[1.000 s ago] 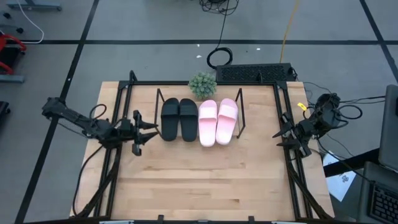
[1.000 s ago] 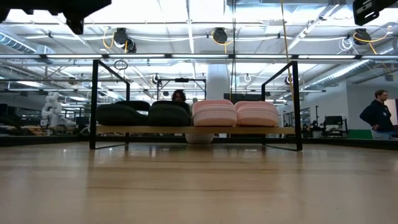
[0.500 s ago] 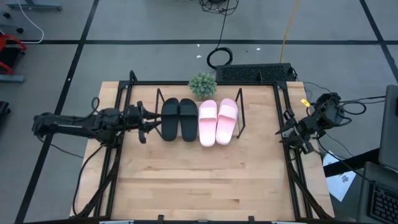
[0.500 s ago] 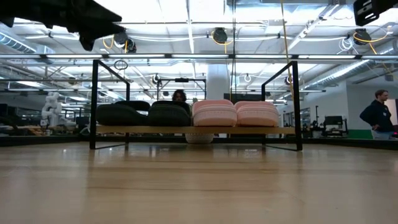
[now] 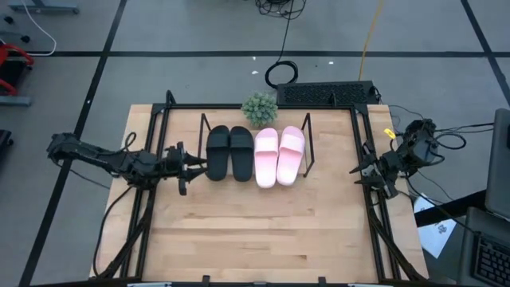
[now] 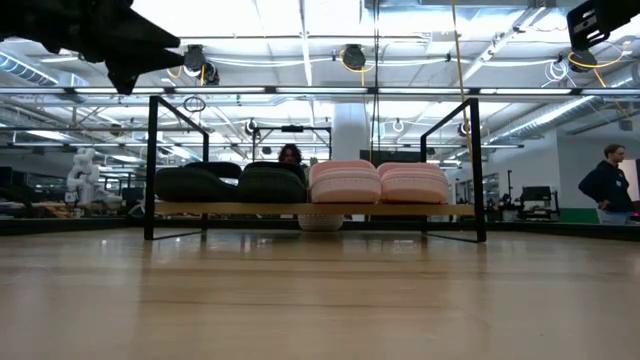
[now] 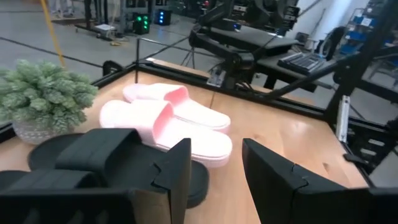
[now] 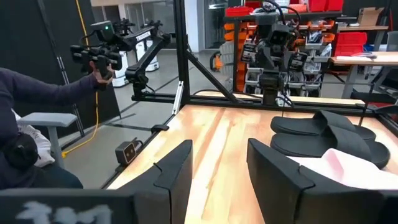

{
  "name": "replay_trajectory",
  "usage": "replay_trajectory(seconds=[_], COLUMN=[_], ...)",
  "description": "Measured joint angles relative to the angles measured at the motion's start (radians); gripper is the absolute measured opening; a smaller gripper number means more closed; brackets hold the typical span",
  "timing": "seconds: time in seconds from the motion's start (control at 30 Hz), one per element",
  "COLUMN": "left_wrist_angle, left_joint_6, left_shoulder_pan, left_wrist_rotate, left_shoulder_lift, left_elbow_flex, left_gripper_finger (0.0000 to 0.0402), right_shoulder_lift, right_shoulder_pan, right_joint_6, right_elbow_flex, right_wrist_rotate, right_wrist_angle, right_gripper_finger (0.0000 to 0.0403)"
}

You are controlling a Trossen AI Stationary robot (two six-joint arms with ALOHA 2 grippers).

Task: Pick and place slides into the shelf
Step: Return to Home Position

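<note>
1. Over the table, the high view alone gave the whole layout. The black slides (image 5: 229, 151) and the pink slides (image 5: 279, 155) lay side by side on the shelf (image 5: 309, 143), with a potted plant (image 5: 260, 108) just behind it. The left gripper (image 5: 193, 165) hung just beside the black pair, outside the shelf's end frame. The right gripper (image 5: 358, 172) waited at the table's right edge, well apart from the pink pair. Half a second earlier the left gripper had been slightly nearer the table's back; the slides had not moved.
2. At table height, the low view added what the top view could not. All four slides rested on the wooden board, raised off the tabletop, and the left arm (image 6: 110, 40) was a dark shape well above them.
3. Past the left wrist, its fingers (image 7: 174, 171) stood apart with a clear gap, holding nothing. The black slides lay close ahead, the pink ones beyond.
4. Past the right wrist, that gripper was likewise parted and empty. Both pairs lay across the table, and a person's sleeve (image 8: 25, 93) showed off to one side.
</note>
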Motion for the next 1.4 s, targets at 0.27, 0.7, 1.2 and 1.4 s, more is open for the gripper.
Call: replay_trajectory(seconds=[0.27,0.7,1.2,1.4], left_wrist_angle=[0.030,0.094,0.120,0.119], left_joint_6=[-0.003,0.051,0.053,0.043], left_shoulder_pan=[-0.114,-0.088,-0.031,-0.031], left_wrist_rotate=[-0.085,-0.127,-0.063,-0.061], left_shoulder_lift=[0.000,0.015,0.013,0.013], left_elbow_flex=[0.000,-0.001,-0.001,-0.001], left_gripper_finger=[0.0145,0.0145,0.0145,0.0145], right_shoulder_lift=[0.000,-0.001,-0.001,-0.001], right_shoulder_pan=[0.000,-0.081,-0.315,-0.458], right_joint_6=[0.019,-0.049,0.032,0.047], right_elbow_flex=[-0.158,-0.185,-0.306,-0.375], right_wrist_rotate=[-0.003,0.002,-0.140,-0.291], right_wrist_angle=[0.171,0.244,0.289,0.368], right_gripper_finger=[0.0144,0.0144,0.0144,0.0144])
